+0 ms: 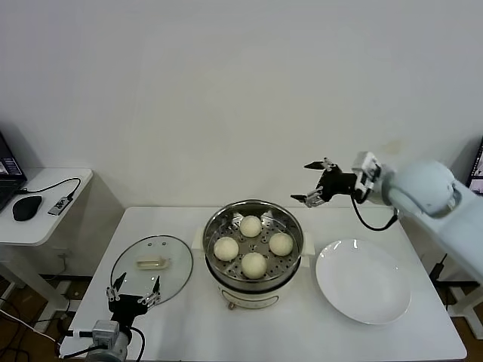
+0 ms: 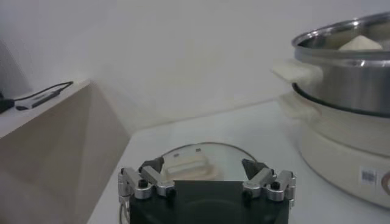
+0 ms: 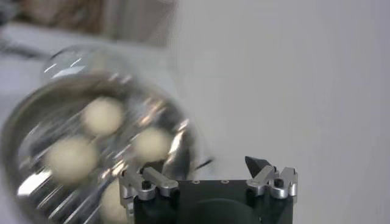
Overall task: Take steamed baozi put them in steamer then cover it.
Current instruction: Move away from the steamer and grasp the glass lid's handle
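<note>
Head view of a white table [image 1: 189, 317] bearing, at its centre, the steamer [image 1: 253, 223], a shiny perforated steel basket seated on a white electric pot. Four steamed baozi [image 1: 253, 265] lie inside the basket, spaced in a diamond, each apart from its neighbours. The cover [image 1: 151, 268], a clear glass lid with a cream handle at its middle, lies flat on the table to the robot's left of the steamer, just beside it and not on it; the steamer stands uncovered. A white plate [image 1: 363, 281] sits on the table to the robot's right of the steamer, with nothing on it. The right gripper [image 1: 313, 181] hangs in the air above and behind the steamer's right rim, its jaws spread wide and holding nothing; in the right wrist view the same gripper [image 3: 209, 176] shows parted fingers above the blurred basket [image 3: 91, 152] and its buns. The left gripper [image 1: 136, 290] is low at the table's near left edge, at the near rim of the cover, jaws likewise spread and empty; the left wrist view shows this gripper [image 2: 207, 176] with the cover [image 2: 195, 161] lying just beyond its fingertips and the steamer [image 2: 347, 73] farther off. A low side desk [image 1: 38, 219] with a mouse [image 1: 26, 207] stands at the far left.
</note>
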